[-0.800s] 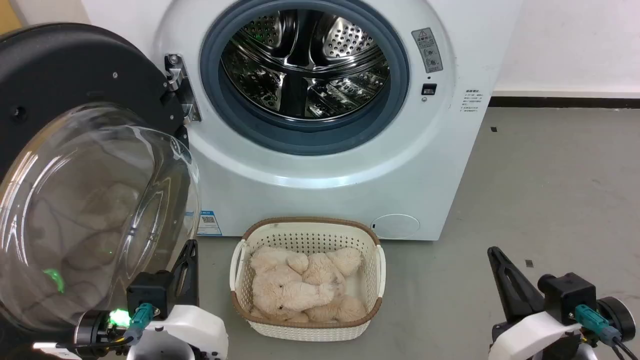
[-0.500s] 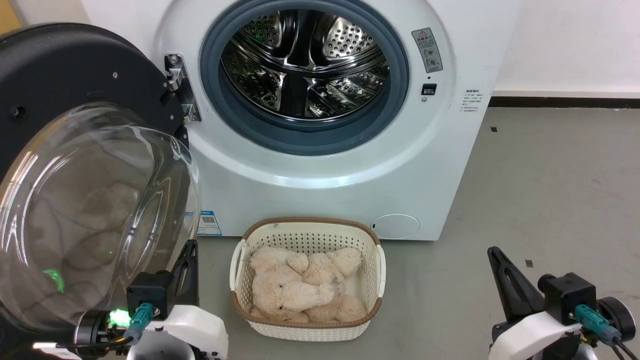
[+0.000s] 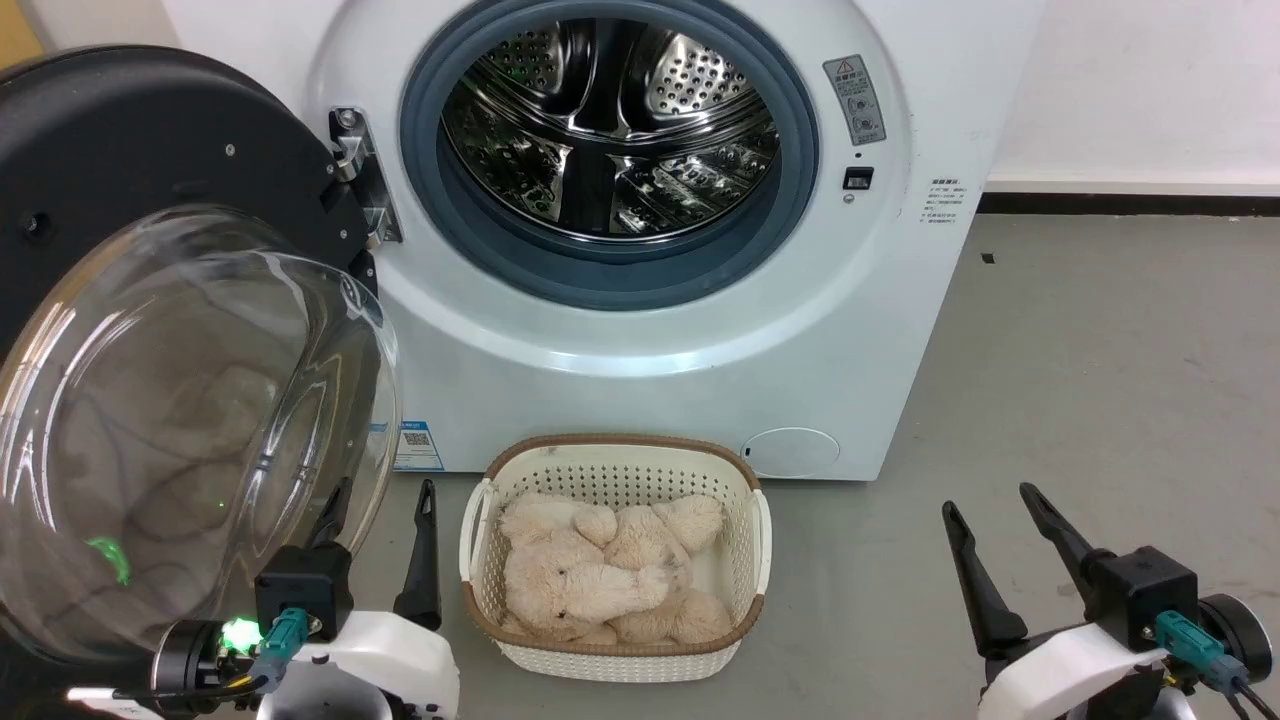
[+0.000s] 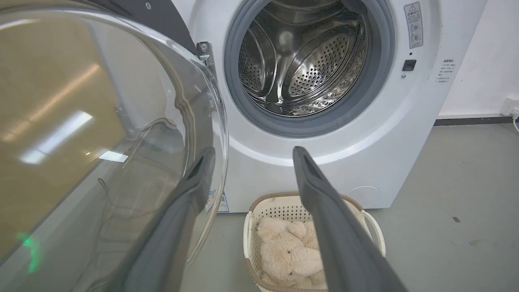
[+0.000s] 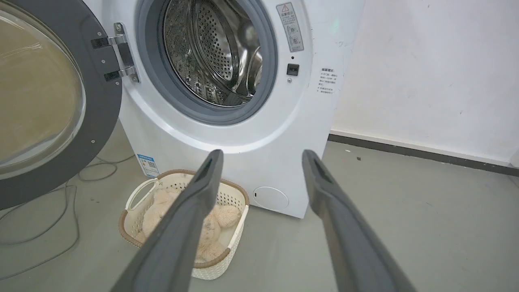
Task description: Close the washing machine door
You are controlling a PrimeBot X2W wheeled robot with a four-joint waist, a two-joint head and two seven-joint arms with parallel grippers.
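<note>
While left claw (image 3: 384, 498) and right claw (image 3: 987, 500) gape, a basket (image 3: 612, 441) sits before the washing machine (image 3: 880, 330).

White basket (image 3: 615, 470) holding plush toys (image 3: 600, 575); grey floor (image 3: 1100, 380).

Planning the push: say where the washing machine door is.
Head view, left side: the washing machine door hangs open on its hinge, left of the drum, beside the left gripper.
</note>
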